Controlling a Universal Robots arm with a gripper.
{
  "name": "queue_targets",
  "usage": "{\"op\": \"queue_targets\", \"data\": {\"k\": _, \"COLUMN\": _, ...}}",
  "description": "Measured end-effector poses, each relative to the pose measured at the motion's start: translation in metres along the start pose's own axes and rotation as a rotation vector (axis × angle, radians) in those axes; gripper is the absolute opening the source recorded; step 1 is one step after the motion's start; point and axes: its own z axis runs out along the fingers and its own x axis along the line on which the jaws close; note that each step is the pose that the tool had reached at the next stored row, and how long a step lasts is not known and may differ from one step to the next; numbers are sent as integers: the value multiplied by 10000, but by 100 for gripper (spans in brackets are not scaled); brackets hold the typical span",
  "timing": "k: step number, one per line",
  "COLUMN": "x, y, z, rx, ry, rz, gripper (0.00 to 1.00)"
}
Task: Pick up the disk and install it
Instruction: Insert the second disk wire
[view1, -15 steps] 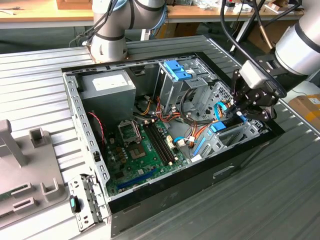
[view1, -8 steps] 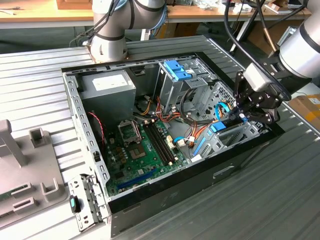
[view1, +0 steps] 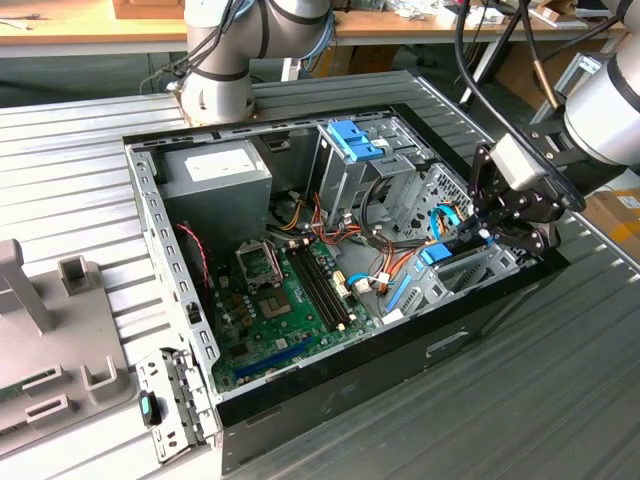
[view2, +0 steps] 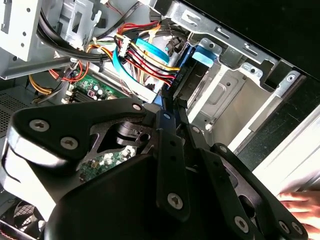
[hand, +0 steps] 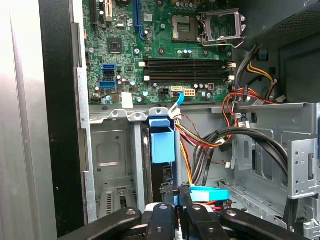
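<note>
In the exterior view the open computer case (view1: 300, 400) fills the middle of the frame, and at its right edge the gripper (view1: 487, 228) reaches down into the drive bay (view1: 470, 272). There the disk (view1: 436, 254), seen by its light blue bracket, stands on edge in the bay slot. In the first wrist view the disk (hand: 162, 145) sits low in the centre with the jaws narrow and closed on its near end, so I judge that picking up is done and the installing is nearly finished but not released.

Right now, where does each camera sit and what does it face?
Exterior view: off the arm, above, looking down into the open computer case; arm and hand at its right.
First wrist view: on the arm, facing the motherboard past the blue bracket.
Second wrist view: on the arm, facing cables.
Both wrist views show the hand's linkage.
</note>
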Motion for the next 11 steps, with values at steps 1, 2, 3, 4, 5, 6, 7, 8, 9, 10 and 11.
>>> {"op": "queue_targets", "data": {"k": 1, "x": 1, "y": 0, "z": 4, "rx": 0, "ry": -2, "rz": 1, "gripper": 16}}
{"op": "queue_targets", "data": {"k": 2, "x": 4, "y": 0, "z": 14, "rx": 0, "ry": -5, "rz": 2, "gripper": 16}}
{"op": "queue_targets", "data": {"k": 3, "x": 6, "y": 0, "z": 24, "rx": 1, "ry": -4, "rz": 2, "gripper": 16}}
{"op": "queue_targets", "data": {"k": 4, "x": 6, "y": 0, "z": 28, "rx": 1, "ry": -2, "rz": 3, "gripper": 16}}
{"op": "queue_targets", "data": {"k": 5, "x": 7, "y": 0, "z": 28, "rx": 0, "ry": 0, "rz": 2, "gripper": 16}}
{"op": "queue_targets", "data": {"k": 6, "x": 8, "y": 0, "z": 36, "rx": 0, "ry": -4, "rz": 3, "gripper": 16}}
{"op": "queue_targets", "data": {"k": 7, "x": 10, "y": 0, "z": 43, "rx": 0, "ry": -5, "rz": 3, "gripper": 16}}
{"op": "queue_targets", "data": {"k": 8, "x": 11, "y": 0, "z": 48, "rx": 0, "ry": -4, "rz": 3, "gripper": 16}}
{"op": "queue_targets", "data": {"k": 9, "x": 12, "y": 0, "z": 50, "rx": 1, "ry": -3, "rz": 4, "gripper": 16}}
{"op": "queue_targets", "data": {"k": 10, "x": 12, "y": 0, "z": 50, "rx": 0, "ry": -2, "rz": 3, "gripper": 16}}
{"op": "queue_targets", "data": {"k": 11, "x": 12, "y": 0, "z": 52, "rx": 0, "ry": -2, "rz": 4, "gripper": 16}}
